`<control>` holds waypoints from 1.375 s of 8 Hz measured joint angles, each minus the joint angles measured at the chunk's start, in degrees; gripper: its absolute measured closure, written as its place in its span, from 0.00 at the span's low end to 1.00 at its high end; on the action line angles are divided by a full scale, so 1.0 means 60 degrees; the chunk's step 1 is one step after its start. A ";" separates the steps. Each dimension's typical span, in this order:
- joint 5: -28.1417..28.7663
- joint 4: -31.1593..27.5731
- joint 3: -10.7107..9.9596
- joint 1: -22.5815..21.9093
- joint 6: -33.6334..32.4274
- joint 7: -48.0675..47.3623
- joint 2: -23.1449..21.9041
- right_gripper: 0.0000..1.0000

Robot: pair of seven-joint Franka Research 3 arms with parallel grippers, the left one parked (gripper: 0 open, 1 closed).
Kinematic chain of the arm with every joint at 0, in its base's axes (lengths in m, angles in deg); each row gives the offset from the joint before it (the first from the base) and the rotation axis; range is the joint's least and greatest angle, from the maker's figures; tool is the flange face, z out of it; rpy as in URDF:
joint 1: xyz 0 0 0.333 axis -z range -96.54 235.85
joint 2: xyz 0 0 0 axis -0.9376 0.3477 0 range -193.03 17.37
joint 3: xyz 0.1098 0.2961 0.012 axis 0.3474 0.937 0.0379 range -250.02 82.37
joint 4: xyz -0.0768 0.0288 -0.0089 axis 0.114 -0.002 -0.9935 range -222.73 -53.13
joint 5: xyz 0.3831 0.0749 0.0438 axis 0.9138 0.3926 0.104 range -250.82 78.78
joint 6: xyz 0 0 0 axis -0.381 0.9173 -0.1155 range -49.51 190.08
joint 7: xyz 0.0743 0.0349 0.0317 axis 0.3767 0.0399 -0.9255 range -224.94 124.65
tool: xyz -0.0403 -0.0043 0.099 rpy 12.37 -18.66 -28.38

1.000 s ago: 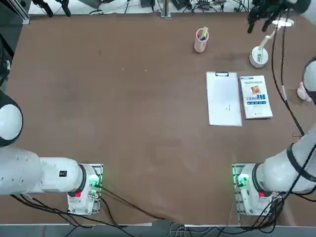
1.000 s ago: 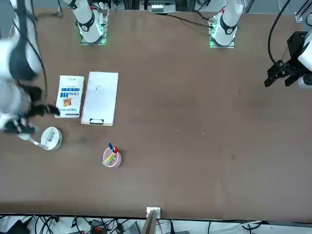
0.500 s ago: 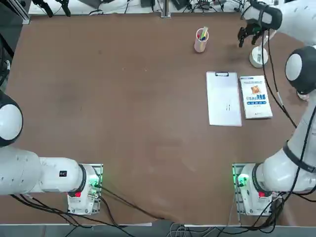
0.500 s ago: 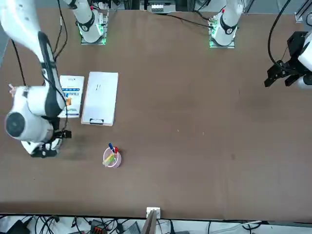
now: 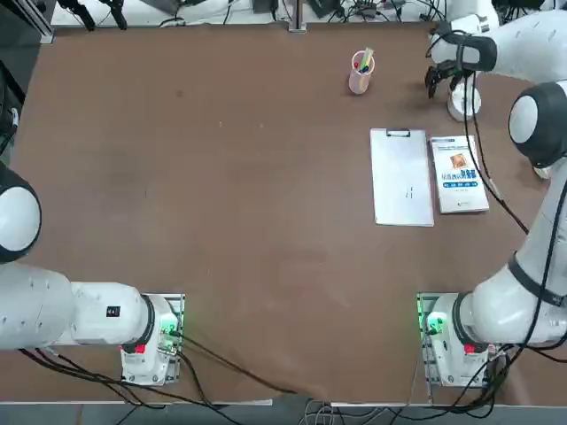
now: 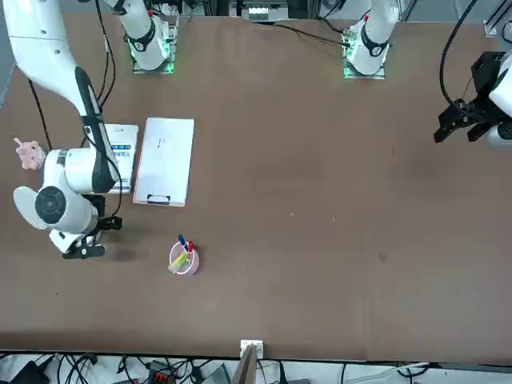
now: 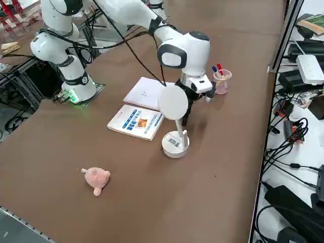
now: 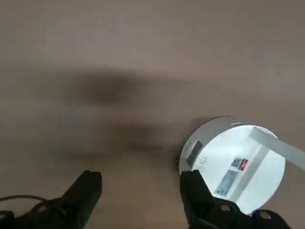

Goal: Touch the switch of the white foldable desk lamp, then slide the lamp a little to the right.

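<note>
While the black-fingered right gripper (image 8: 141, 183) is poised with its two fingers well parted and nothing held between them, the small all-white foldable desk lamp (image 7: 175, 145), with round disc base and flat oval head (image 7: 173, 102), stands upright at about two o'clock on the brown table (image 5: 266, 221) as seen from overhead. One finger is seen above the rim of the base; it is not touched. The step in hand is judged to be the approach to the switch, which cannot be made out with certainty; a light, brief press is called for, so that the lamp is not tipped. For the slide, pressure should be applied low on the base from nine o'clock towards three, slowly, with the slanted arm avoided and the white printed booklet (image 7: 135, 122), at six o'clock from the lamp, left untouched
</note>
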 joint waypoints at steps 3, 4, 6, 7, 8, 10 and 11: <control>-0.0704 -0.0190 -0.0001 -0.0005 0.0051 -0.0060 -0.0012 0.00; -0.1091 -0.0320 -0.0010 -0.0005 0.0215 -0.0149 -0.0016 0.00; -0.1520 -0.0605 -0.0045 -0.0004 0.0595 -0.0310 -0.0018 0.00; -0.1544 -0.0696 -0.0046 -0.0006 0.0626 -0.0313 -0.0019 0.01; -0.1545 -0.0802 -0.0046 -0.0015 0.0636 -0.0384 -0.0020 0.01; -0.1591 -0.0961 -0.0042 -0.0070 0.0669 -0.0539 -0.0019 0.01; -0.1686 -0.0971 -0.0041 -0.0080 0.0673 -0.0568 -0.0020 0.01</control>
